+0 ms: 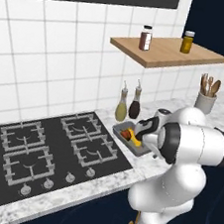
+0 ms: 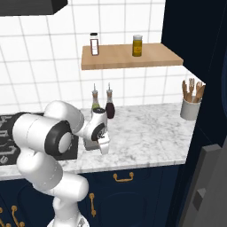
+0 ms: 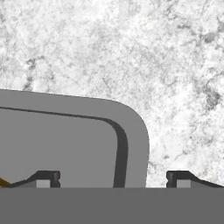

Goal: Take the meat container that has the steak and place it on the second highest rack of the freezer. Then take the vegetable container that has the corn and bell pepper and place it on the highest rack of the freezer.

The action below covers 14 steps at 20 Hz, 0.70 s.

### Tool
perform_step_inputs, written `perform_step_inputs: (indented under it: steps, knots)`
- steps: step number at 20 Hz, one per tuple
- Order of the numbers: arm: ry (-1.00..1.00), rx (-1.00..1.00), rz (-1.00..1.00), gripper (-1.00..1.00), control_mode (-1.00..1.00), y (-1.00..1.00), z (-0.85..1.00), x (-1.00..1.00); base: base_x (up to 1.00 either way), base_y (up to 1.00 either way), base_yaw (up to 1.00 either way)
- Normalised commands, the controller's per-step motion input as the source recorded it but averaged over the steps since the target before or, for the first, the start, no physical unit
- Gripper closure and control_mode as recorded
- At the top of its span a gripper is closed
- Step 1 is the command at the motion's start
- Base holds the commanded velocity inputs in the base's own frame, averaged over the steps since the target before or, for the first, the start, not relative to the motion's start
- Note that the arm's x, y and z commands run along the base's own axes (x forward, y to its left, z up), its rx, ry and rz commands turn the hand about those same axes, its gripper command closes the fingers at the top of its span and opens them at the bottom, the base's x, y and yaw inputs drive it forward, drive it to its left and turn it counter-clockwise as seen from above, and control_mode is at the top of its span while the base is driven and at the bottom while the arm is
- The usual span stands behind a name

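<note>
Marble tabletop (image 2: 146,133) runs right of the black hob (image 1: 44,145), under a wooden wall shelf (image 2: 128,60). Freezer door (image 2: 208,186) shows at the lower right of that tabletop in the right base view; racks aren't in shot. Vegetable container (image 1: 126,136) sits on the tabletop just right of the hob, corn (image 1: 133,137) and bell pepper (image 1: 126,134) inside. Gripper (image 3: 113,177) hovers low over the container's corner, jaws wide, straddling its rim, holding nothing. No meat container on the tabletop, so I judge step one done; this tray's grasp and carry to the highest rack remain.
</note>
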Motion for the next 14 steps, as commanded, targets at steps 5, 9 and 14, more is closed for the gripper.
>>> perform_step_inputs:
  steps: [5,9,14]
  knots:
    - [-0.02,0.00,0.02,-1.00,-1.00,0.00,0.00,-0.05,0.00,0.00,0.00]
    - [0.10,0.00,0.00,1.00,-1.00,0.00,0.00,0.25,0.00,0.00,0.00]
    - [0.01,0.00,0.00,1.00,-1.00,0.00,0.00,0.02,0.00,0.00,0.00]
